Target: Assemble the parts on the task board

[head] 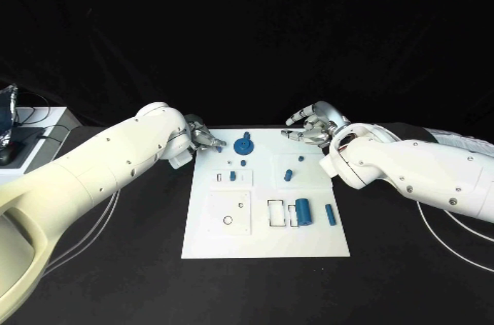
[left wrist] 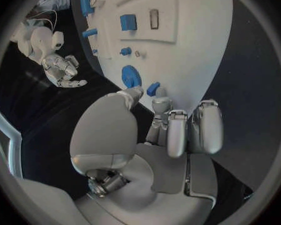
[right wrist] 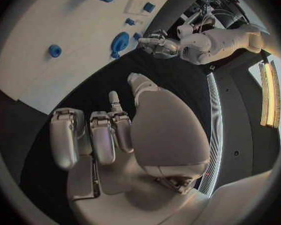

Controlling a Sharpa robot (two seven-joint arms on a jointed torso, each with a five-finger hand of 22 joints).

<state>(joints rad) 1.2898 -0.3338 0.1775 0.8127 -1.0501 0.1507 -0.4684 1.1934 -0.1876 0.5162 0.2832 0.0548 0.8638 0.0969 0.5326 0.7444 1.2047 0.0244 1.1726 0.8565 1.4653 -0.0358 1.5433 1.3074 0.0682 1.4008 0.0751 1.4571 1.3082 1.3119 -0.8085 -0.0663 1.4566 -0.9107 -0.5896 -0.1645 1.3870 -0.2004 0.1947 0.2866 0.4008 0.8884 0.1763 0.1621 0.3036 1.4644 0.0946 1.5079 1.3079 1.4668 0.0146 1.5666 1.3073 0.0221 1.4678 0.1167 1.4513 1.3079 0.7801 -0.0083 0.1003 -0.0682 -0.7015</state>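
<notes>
The white task board (head: 265,232) lies mid-table. A blue gear (head: 244,147) sits near its far edge, with a small blue piece (head: 248,135) just behind it. More small blue parts (head: 233,175) (head: 288,173) lie mid-board, and a blue cylinder (head: 305,211) and a thinner one (head: 330,213) lie nearer me. My left hand (head: 204,141) hovers at the board's far left corner with fingers curled, holding nothing; the left wrist view shows its fingertips (left wrist: 160,105) just short of the gear (left wrist: 131,76). My right hand (head: 309,129) hangs over the far right corner, its fingers (right wrist: 90,135) curled and empty.
A white stand with a dark device (head: 26,136) and cables sits at the table's far left. White cables trail beside both arms. The board has a raised square panel (head: 228,212) and a rectangular slot (head: 278,212).
</notes>
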